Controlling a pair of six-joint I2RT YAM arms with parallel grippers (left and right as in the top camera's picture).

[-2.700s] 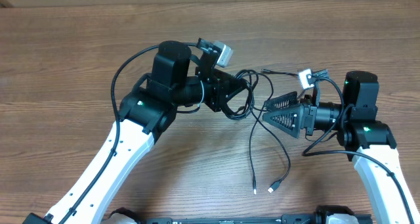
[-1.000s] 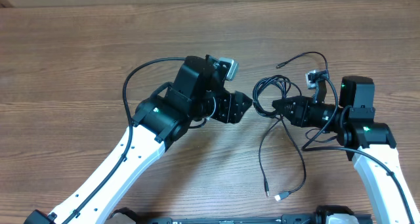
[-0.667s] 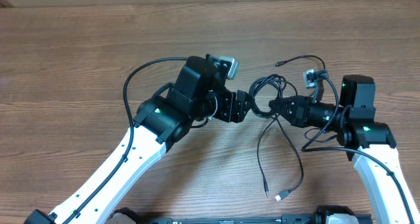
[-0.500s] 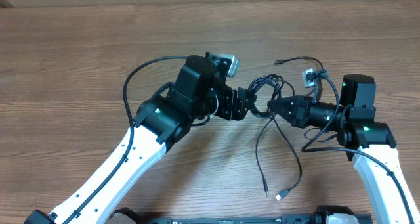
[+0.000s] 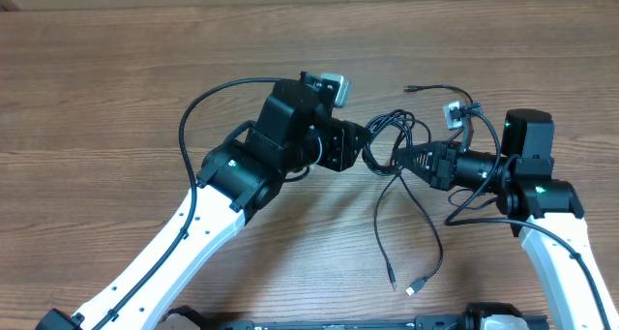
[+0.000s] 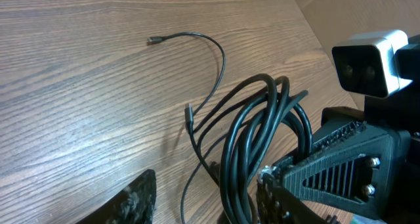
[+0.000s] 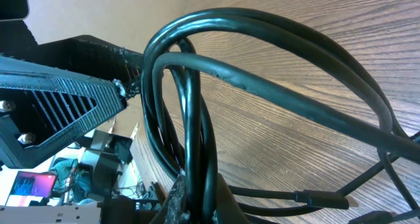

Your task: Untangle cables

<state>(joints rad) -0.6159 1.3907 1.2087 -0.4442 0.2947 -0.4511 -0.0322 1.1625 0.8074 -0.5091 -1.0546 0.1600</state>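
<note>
Left fingers (image 6: 140,196) stand wide apart, and the looped bundle of the cables (image 5: 391,129) sits in the gap between them, close against one finger but not pinched. The bundle is right of the middle of the wooden worktop (image 5: 116,78), bridging the two arms. From it two strands trail toward the near edge, and their plug ends (image 5: 413,288) lie flat on the wood. A third strand arcs away to a far plug (image 5: 410,89). Right fingers (image 5: 418,159) are drawn narrow, clamped on the right side of the bundle and holding it.
</note>
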